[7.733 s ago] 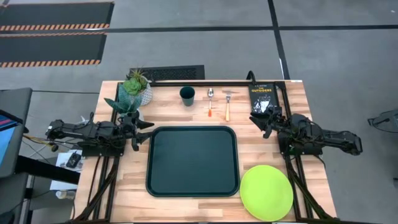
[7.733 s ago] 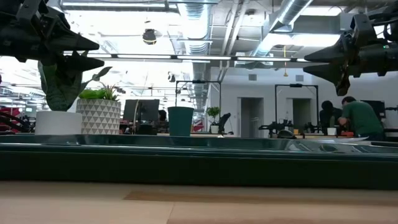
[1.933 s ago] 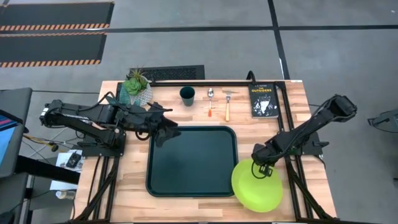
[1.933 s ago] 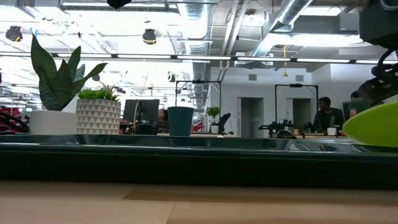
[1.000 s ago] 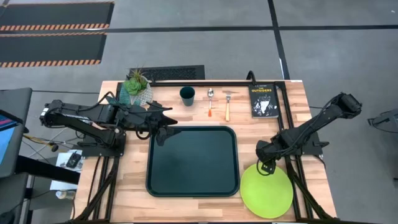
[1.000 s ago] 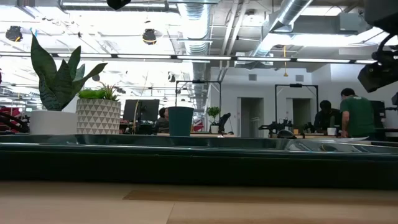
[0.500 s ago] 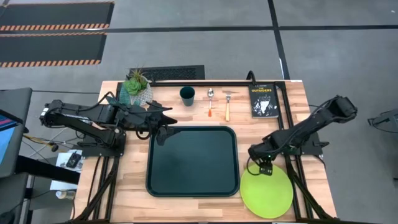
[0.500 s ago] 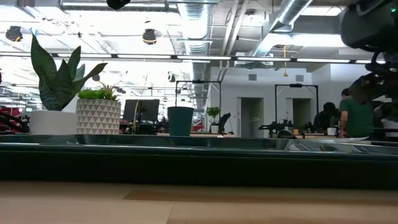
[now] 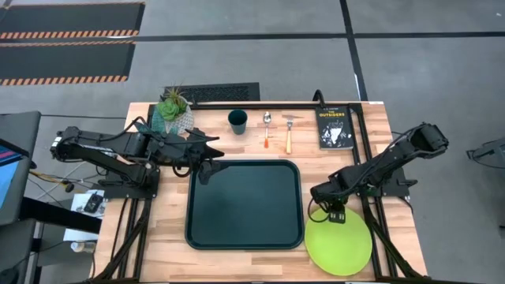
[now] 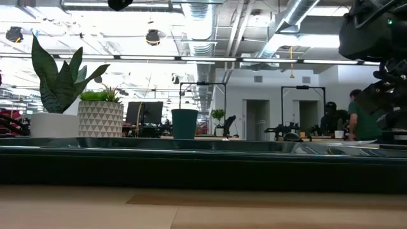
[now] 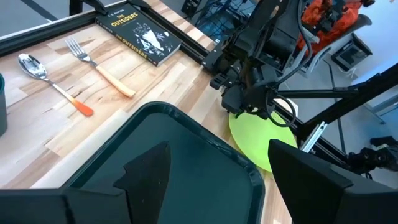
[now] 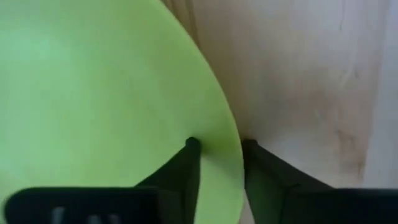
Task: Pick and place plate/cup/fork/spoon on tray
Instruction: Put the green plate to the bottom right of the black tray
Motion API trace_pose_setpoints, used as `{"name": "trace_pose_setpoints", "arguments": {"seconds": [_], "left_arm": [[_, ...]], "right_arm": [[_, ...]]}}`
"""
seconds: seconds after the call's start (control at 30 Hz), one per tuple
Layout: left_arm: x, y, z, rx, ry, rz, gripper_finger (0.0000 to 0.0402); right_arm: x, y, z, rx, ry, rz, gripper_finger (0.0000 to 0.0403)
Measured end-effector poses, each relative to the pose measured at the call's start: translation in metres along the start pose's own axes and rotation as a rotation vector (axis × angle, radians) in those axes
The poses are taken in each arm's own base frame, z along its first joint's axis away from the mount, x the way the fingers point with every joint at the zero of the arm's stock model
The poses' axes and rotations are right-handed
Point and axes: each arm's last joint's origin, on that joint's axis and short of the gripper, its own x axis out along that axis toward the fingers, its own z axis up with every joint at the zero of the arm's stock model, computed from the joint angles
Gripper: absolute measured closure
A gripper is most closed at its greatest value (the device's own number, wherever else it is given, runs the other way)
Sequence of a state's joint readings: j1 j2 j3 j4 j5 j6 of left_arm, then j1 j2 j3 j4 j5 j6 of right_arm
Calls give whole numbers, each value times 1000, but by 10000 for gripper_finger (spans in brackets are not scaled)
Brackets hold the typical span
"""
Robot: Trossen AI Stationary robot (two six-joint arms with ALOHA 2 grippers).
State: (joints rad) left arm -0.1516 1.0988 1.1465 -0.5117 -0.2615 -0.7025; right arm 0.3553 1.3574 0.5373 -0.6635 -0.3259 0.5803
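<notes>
Since a moment ago, the right end effector (image 9: 335,214) moved onto the plate (image 9: 340,244) rim, fingers astride but not closed. Left end effector (image 9: 207,162) waits open above the tray (image 9: 245,203).

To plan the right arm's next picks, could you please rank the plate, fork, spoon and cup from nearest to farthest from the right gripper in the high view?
1. The plate: at the right gripper, its rim between the jaws.
2. The fork: far edge, nearer the book's side.
3. The spoon: just beyond the fork.
4. The cup: farthest, toward the plants.
</notes>
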Motion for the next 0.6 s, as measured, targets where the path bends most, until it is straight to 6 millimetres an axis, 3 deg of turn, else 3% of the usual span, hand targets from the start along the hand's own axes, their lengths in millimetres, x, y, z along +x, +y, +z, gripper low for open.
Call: {"name": "trace_pose_setpoints", "arguments": {"seconds": [0.27,0.6], "left_arm": [[0,0,0,-1,-10,11,143],[0,0,0,-1,-14,15,143]], "right_arm": [[0,1,-1,-13,22,32,364],[0,1,-1,14,28,30,388]]}}
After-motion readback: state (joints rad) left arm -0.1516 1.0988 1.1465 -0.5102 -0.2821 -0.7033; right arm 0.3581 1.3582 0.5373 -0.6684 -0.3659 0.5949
